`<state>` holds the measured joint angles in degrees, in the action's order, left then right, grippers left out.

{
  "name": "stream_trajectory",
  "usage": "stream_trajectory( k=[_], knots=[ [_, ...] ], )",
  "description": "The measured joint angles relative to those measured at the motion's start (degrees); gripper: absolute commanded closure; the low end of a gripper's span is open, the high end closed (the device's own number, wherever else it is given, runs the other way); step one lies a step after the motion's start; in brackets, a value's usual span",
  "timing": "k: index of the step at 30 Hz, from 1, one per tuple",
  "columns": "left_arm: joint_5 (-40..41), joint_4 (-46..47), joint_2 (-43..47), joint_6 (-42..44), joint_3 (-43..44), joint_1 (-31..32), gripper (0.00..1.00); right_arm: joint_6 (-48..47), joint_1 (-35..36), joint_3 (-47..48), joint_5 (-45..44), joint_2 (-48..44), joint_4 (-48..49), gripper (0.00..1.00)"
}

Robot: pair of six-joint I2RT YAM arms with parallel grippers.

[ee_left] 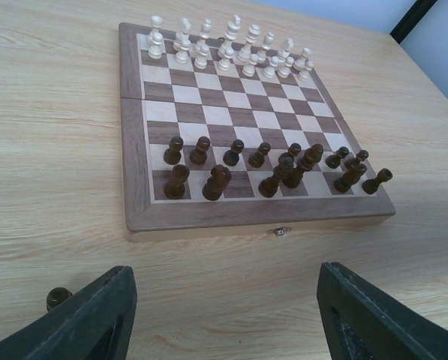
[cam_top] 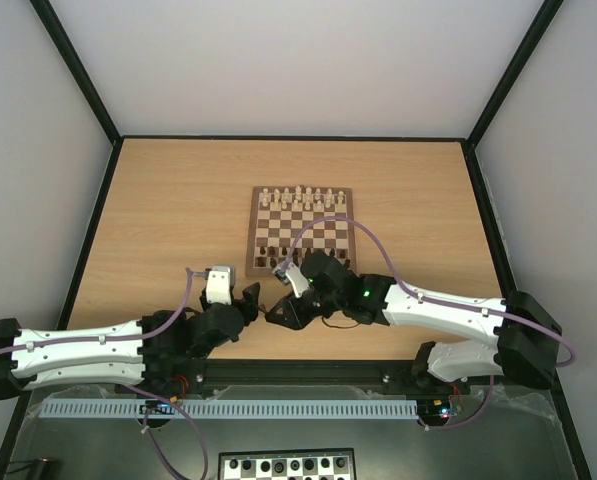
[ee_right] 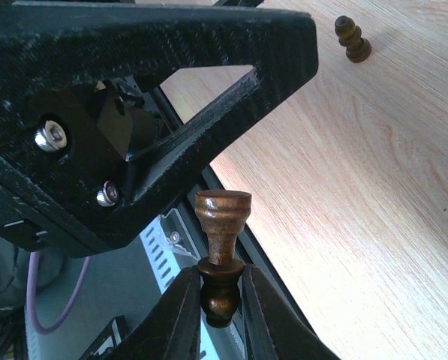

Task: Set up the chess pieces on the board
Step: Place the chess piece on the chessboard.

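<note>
Chessman (ee_right: 222, 225) (both ends visible) clamped in right claw (ee_right: 222, 294); left claw (ee_left: 227, 304) apart, mostly cut off

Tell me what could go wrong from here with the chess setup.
1. The right pincer pinches the dark chess piece at one end only, so it might swivel or slip out.
2. The left pincer sits very close to it; the two could bump.
3. The dark chessmen on the board stand crowded, some leaning, so setting down another might topple them.
</note>
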<state>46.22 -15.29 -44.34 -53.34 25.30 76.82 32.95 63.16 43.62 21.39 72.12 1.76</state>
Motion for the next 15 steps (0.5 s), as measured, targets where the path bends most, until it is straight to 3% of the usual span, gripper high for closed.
stream_trajectory(
  k=[7, 15],
  knots=[
    [-0.46, 0.76, 0.11, 0.20, -0.42, -0.02, 0.44, -0.66, -0.02, 1.97, -1.03, 1.97, -0.57, 0.84],
    [-1.27, 1.29, 1.55, 0.31, -1.42, -0.02, 0.43, -0.59, -3.10, 5.75, -0.37, 7.26, -1.42, 0.85]
  ],
)
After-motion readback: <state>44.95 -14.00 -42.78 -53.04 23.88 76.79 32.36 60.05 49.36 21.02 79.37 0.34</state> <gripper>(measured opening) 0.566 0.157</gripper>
